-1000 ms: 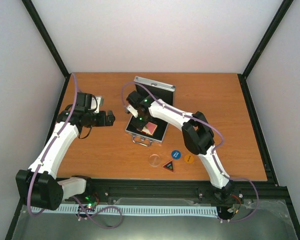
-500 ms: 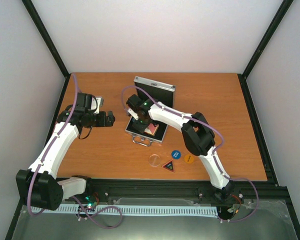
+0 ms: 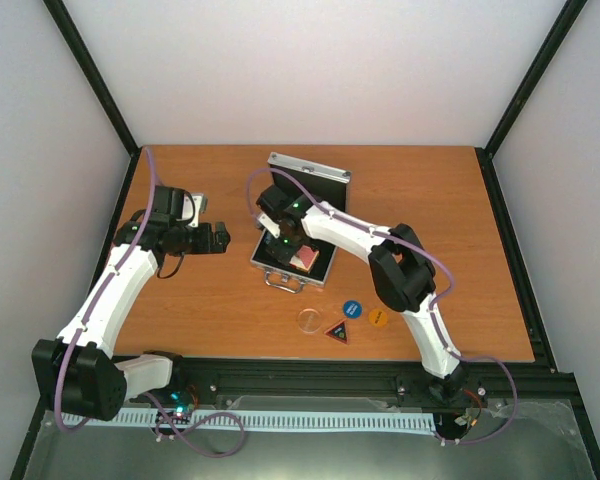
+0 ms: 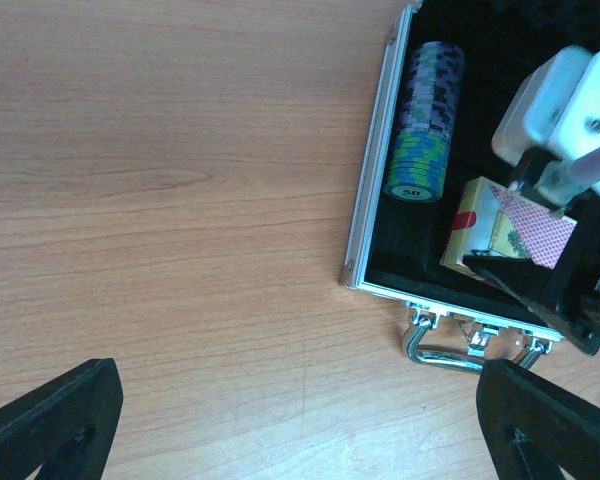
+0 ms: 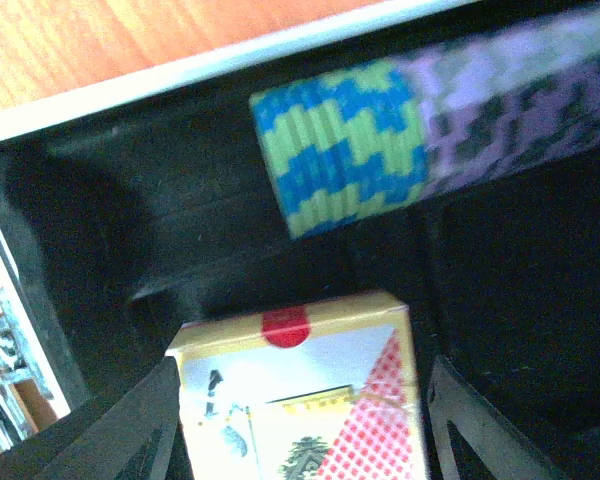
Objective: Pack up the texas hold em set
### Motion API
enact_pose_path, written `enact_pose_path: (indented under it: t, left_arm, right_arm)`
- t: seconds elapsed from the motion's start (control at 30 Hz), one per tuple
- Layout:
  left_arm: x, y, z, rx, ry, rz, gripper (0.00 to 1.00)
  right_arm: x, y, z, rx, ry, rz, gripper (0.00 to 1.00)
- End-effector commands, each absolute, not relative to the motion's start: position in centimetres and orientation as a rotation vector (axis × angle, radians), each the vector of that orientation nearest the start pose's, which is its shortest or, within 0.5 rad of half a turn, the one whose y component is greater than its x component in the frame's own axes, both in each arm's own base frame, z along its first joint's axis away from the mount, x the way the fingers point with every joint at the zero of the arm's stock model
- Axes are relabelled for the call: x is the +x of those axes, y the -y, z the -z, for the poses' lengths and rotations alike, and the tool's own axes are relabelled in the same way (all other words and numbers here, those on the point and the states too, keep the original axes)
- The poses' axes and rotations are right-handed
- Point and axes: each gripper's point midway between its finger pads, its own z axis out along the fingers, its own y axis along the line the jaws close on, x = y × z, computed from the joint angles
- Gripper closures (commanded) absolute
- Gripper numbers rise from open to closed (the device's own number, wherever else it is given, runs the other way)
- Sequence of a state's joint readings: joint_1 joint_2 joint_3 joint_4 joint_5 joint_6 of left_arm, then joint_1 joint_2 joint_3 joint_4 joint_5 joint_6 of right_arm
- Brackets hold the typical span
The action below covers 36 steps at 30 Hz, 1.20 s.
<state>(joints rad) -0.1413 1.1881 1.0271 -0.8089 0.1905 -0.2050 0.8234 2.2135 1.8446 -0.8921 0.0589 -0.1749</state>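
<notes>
Counter [image 4: 160,180]: pale wood-grain surface, smooth, low satin sheen. Case [image 4: 373,170]: bright silver metal rim, lightly brushed; lining [image 4: 410,245] matt black, soft-looking. Handle [image 4: 445,352]: polished chrome-like metal, glossy. Poker chips [image 4: 425,110]: hard plastic look, ribbed along the stacked edges, dull finish. Card deck [image 5: 290,390]: printed cardboard box, faintly glossy. Left tool [image 4: 300,440]: fingers [image 4: 50,420] of matt black plastic.

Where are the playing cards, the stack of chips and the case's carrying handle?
card deck [image 4: 480,230], left wrist view, on the box's printed face.
chip stack [image 4: 425,120], left wrist view, on the side of the stack, midway along.
case handle [image 4: 445,360], left wrist view, on its lower bar.
</notes>
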Motion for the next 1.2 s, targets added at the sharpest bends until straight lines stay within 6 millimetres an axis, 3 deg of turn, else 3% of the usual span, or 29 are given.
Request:
enact_pose_path:
  t: [0.0,0.1,0.2,0.33,0.47,0.6,0.8,0.93,1.17]
  left_arm:
    - [30.6,7.5,-19.0,0.001,-2.519,0.379,0.0]
    - [30.5,7.5,-19.1,0.003,-2.519,0.378,0.0]
    - [30.4,7.5,-19.1,0.002,-2.521,0.375,0.0]
    - [30.5,7.5,-19.1,0.002,-2.519,0.381,0.0]
    - [30.6,7.6,-19.1,-0.001,-2.52,0.388,0.0]
    - [30.6,7.7,-18.9,0.0,-2.524,0.39,0.0]
    - [30.8,7.7,-18.7,0.002,-2.53,0.394,0.0]
    - [30.7,7.6,-18.6,0.002,-2.536,0.381,0.0]
    - [30.9,7.7,-18.4,-0.003,-2.538,0.388,0.0]
  right_arm:
    - [37.1,-36.3,-9.5,-1.226,-2.442,-0.02,0.3]
    - [38.0,-35.3,-10.6,-1.155,-2.441,0.046,0.3]
    - [38.5,-33.0,-10.8,-1.072,-2.493,0.128,0.32]
    - [37.5,-29.8,-9.2,-1.023,-2.598,0.179,0.33]
    - [36.6,-27.8,-10.1,-0.974,-2.615,0.22,0.29]
    - [35.5,-26.9,-10.6,-0.957,-2.649,0.229,0.28]
    - [34.9,-24.9,-8.7,-0.961,-2.698,0.367,0.26]
    - [34.3,-23.9,-8.5,-0.95,-2.712,0.407,0.25]
    - [34.2,-24.1,-7.8,-0.968,-2.721,0.399,0.25]
